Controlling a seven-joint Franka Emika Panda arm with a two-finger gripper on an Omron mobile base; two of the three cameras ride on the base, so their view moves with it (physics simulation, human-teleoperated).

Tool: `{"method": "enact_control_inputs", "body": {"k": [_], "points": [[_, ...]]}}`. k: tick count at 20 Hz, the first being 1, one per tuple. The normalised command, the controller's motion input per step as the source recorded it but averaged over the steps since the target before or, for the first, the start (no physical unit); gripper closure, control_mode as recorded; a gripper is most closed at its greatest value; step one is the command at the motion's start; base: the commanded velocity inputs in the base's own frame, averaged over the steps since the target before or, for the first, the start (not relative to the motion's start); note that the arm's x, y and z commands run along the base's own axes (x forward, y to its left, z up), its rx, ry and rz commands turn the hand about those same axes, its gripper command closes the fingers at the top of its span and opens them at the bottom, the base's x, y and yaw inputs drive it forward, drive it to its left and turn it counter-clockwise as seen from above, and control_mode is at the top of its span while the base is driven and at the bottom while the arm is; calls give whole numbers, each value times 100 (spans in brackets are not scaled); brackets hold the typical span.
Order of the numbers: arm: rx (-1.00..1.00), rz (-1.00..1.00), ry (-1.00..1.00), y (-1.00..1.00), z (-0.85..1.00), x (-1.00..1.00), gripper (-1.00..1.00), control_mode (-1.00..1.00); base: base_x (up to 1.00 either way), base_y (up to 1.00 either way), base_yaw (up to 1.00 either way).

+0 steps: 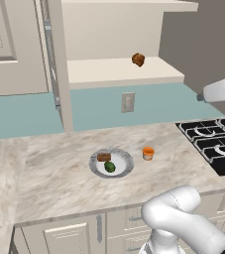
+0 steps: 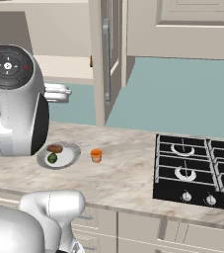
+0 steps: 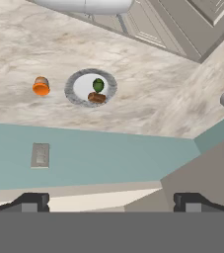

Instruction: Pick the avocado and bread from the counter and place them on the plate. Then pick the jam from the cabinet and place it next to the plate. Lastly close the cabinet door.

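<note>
The plate [image 1: 126, 167] sits on the counter [image 1: 59, 173] with the tan-brown bread [image 1: 103, 157] and the dark green avocado [image 1: 109, 167] on it. The orange jam [image 1: 148, 153] stands upright on the counter just right of the plate, apart from it. Plate [image 2: 69, 158], jam [image 2: 96, 155], bread [image 3: 96, 97] and avocado [image 3: 98, 85] also appear in the other views. Above them the cabinet [image 1: 114, 72] stands with its doors swung out; one door [image 2: 106, 59] is edge-on. My gripper [image 3: 111, 202] hangs high by the cabinet shelf, open, with nothing between its fingers.
A dark brown-orange lump [image 1: 138, 59] lies on the cabinet shelf. A black gas hob [image 1: 213, 144] fills the counter's right end. A wall socket [image 1: 128, 102] is on the teal backsplash. Drawer fronts run below the counter's front edge.
</note>
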Motion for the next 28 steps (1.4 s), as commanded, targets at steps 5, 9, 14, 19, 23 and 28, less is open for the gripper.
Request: {"method": "enact_control_inputs", "body": {"k": [5,9,14,19,23,28], "points": [[12,0,0,-41,19,-30,-100,-100,0,0,0],[14,0,0,-42,10,-13,-100,-100,0,0,0],[9,0,0,-36,3,0,-100,-100,0,0,0],[9,0,0,-37,2,0,-100,-100,0,0,0],[6,0,0,-35,2,0,-100,-100,0,0,0],[3,0,0,-32,1,1,-100,-100,0,0,0]]}}
